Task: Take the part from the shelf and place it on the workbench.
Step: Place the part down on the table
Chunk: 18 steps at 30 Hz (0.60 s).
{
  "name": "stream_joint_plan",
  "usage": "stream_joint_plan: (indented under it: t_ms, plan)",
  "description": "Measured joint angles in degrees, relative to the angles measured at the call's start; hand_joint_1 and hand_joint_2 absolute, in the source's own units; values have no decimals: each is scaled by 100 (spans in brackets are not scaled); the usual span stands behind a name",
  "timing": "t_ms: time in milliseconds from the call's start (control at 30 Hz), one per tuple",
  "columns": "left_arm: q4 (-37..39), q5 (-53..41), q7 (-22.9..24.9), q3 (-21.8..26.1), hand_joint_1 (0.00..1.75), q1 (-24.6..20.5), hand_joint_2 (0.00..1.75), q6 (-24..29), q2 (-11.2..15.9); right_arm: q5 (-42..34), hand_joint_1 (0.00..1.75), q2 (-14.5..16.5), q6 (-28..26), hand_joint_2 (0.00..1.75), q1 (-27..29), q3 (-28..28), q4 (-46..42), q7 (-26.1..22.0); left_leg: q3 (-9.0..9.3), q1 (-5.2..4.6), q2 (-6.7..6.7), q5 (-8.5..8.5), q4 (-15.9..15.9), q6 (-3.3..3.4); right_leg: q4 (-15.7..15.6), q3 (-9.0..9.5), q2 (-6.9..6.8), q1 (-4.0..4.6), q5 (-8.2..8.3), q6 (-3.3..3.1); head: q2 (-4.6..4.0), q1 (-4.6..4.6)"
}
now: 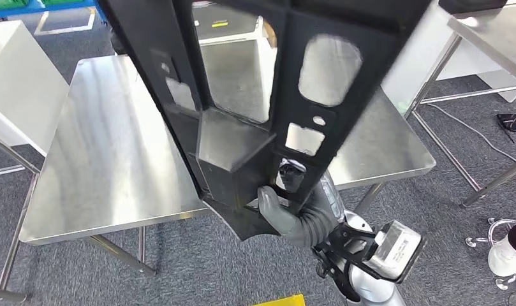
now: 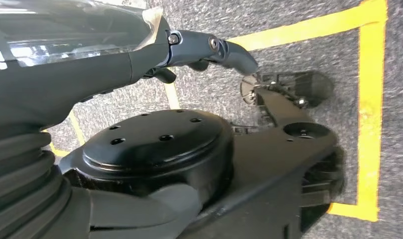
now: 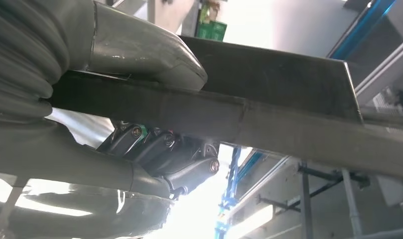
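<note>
A long black part [image 1: 284, 70] with several cut-outs stands steeply tilted close in front of me, over the steel workbench [image 1: 115, 146]. My right hand [image 1: 293, 213] grips its lower end near the bench's front edge. In the right wrist view the grey thumb [image 3: 154, 52] lies over the part's edge [image 3: 279, 79], and the dark fingers [image 3: 159, 152] curl under it. My left hand [image 2: 89, 64] hangs over the grey floor, holding nothing, with one dark finger [image 2: 209, 50] stretched out.
A second steel table [image 1: 491, 32] stands at the right, and a white table [image 1: 19, 83] at the left. A wheeled stool base [image 1: 507, 252] and cables lie on the floor at the right. Yellow tape lines [image 2: 368, 99] mark the carpet.
</note>
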Motion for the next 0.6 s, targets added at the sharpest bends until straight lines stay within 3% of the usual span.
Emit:
stream_joint_plan:
  t_ms: [33,100,167,233,267,300,367,400,433,467,500,567,600]
  plan:
    - [-1,1,-1,-2,0,-6,175,1,-9,1,175,3,-8,175,-11,-1,-1,5,91,11,2,-19,-43,28,101,0,-9,5,16,27,-1,4]
    - [-2,4,1,-6,0,-5,175,3,-19,-2,175,-4,-20,175,-38,-2,0,3,264,36,0,-77,-106,85,561,-265,-30,3,9,56,-2,12]
    - [-2,9,1,-8,0,-1,175,6,-19,-3,175,-16,-23,175,-42,-2,1,5,362,46,-2,-169,-125,126,1242,-788,-42,-4,-158,55,-2,24]
    - [-2,14,-16,-17,0,3,175,29,-23,-2,175,-31,-29,175,-35,-3,1,10,477,53,-22,-279,-125,131,1585,-1250,-44,-8,-419,45,-2,31]
    - [-2,15,-33,-27,0,6,175,62,-28,-1,175,-37,-34,175,-31,-3,1,15,555,58,-37,-342,-125,123,1502,-1359,-45,-9,-447,66,-2,33]
    - [-2,17,-52,-37,0,8,175,102,-34,1,175,-40,-40,175,-26,-3,1,20,644,64,-52,-414,-125,109,1264,-1395,-48,-10,-340,119,-2,34]
    - [-1,36,-87,-46,0,8,175,179,-43,11,175,-49,-54,175,-8,-3,4,32,815,63,-71,-572,-113,66,583,-1355,-73,-10,257,264,-2,33]
    - [1,50,-100,-46,0,9,175,198,-44,16,175,-55,-61,175,0,-2,8,38,853,49,-77,-645,-110,39,341,-1303,-87,-3,542,263,-2,34]
    - [3,63,-111,-49,0,11,175,206,-43,23,175,-60,-70,175,9,-2,9,45,882,34,-78,-708,-111,9,202,-1270,-93,2,754,214,-2,26]
    - [5,73,-120,-54,0,11,175,208,-40,32,175,-61,-84,175,12,-1,10,56,912,19,-78,-752,-111,-14,166,-1247,-95,7,842,132,-2,21]
    - [7,75,-126,-64,0,10,175,208,-37,44,175,-56,-103,175,5,-1,9,66,924,13,-74,-777,-122,-38,164,-1210,-81,-9,835,51,-2,19]
    - [9,81,-132,-85,0,-2,175,209,-33,75,175,-38,-142,175,-13,-5,5,79,895,22,-50,-827,32,-92,138,-1151,-70,-51,809,-24,-2,13]
    - [10,83,-132,-96,0,-8,175,210,-34,85,175,-31,-155,175,-24,-9,4,79,773,36,-34,-891,250,-133,126,-1104,-70,-71,785,-58,-2,9]
